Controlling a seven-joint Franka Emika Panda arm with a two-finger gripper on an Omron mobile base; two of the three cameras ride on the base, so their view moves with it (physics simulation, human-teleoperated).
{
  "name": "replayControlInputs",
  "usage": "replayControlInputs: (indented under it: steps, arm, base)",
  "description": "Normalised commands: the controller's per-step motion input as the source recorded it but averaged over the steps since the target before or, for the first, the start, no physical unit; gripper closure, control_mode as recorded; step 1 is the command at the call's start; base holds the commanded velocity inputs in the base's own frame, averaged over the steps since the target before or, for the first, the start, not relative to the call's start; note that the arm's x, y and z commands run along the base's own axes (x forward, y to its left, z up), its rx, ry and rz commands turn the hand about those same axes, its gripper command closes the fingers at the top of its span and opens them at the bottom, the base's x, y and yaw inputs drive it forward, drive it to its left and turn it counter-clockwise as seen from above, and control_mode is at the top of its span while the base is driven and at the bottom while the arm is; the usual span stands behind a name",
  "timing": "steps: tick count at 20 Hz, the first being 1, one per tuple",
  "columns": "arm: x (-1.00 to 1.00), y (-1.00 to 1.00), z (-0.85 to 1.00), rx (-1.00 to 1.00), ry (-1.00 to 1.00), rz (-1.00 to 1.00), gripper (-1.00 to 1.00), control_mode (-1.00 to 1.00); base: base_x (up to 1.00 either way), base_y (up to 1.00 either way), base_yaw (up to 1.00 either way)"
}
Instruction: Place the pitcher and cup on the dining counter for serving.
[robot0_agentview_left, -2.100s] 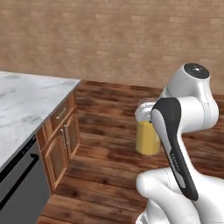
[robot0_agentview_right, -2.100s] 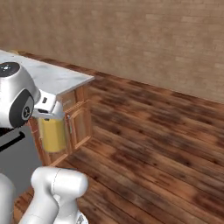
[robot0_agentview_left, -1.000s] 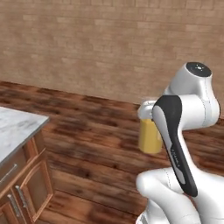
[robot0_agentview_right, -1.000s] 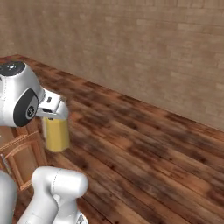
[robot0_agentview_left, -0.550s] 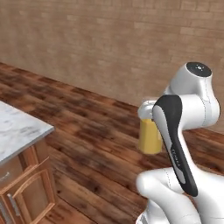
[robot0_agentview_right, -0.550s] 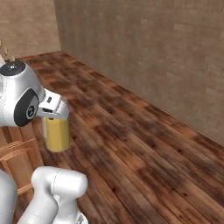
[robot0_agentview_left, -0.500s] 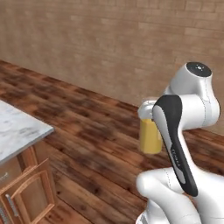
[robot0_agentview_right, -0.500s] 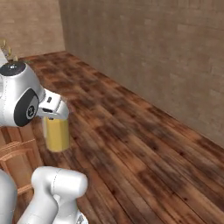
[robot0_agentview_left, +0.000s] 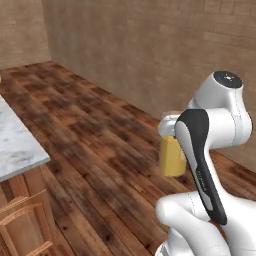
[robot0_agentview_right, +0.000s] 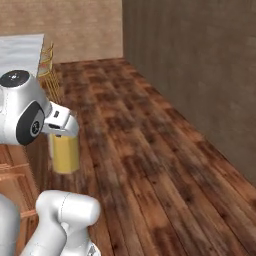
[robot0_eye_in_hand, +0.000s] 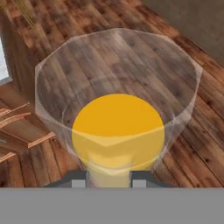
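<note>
Since a moment ago the whole scene has swung round with the driving base: the brick wall now turns a corner in both base views, while the pitcher (robot0_agentview_left: 172, 155) hangs at the same place beside the arm as before. It is upright, clear-walled, with amber-orange liquid in its lower part, carried in the air well above the wooden floor (robot0_agentview_left: 100, 150). From the right base camera the pitcher (robot0_agentview_right: 65, 152) hangs just under the white wrist. Looking down along the hand, the pitcher (robot0_eye_in_hand: 118, 105) shows its wide open rim and the round yellow-orange disc of liquid below, and the pincer (robot0_eye_in_hand: 108, 178) is narrowed onto the handle of the vessel, one dark fingertip (robot0_eye_in_hand: 78, 177) on each side of it.

Outward from there, a marble kitchen counter (robot0_agentview_left: 17, 145) with wooden cabinet fronts (robot0_agentview_left: 25, 220) beneath it sits at the left of the left base view, apart from the pitcher. In the right base view, far down the room, a pale slab that looks like the dining counter (robot0_agentview_right: 22, 52) stands near the back wall, with yellow-framed stools (robot0_agentview_right: 47, 67) just beside its edge. The pitcher is well apart from it. Brick wall (robot0_agentview_right: 200, 60) runs along the right side.
</note>
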Motion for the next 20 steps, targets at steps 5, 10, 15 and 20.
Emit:
replayControlInputs:
  steps: [5, 10, 15, 20]
  arm:
    - [0.00, 0.00, 0.00, 0.00, 0.00, 0.00, 1.00, 1.00]
    - [0.00, 0.00, 0.00, 0.00, 0.00, 0.00, 1.00, 1.00]
    - [0.00, 0.00, 0.00, 0.00, 0.00, 0.00, 1.00, 1.00]
    - [0.00, 0.00, 0.00, 0.00, 0.00, 0.00, 1.00, 1.00]
  base:
    - [0.84, -0.66, 0.55]
    - [0.82, -0.69, 0.53]
    - [0.93, -0.70, 0.53]
    - [0.92, -0.72, 0.54]
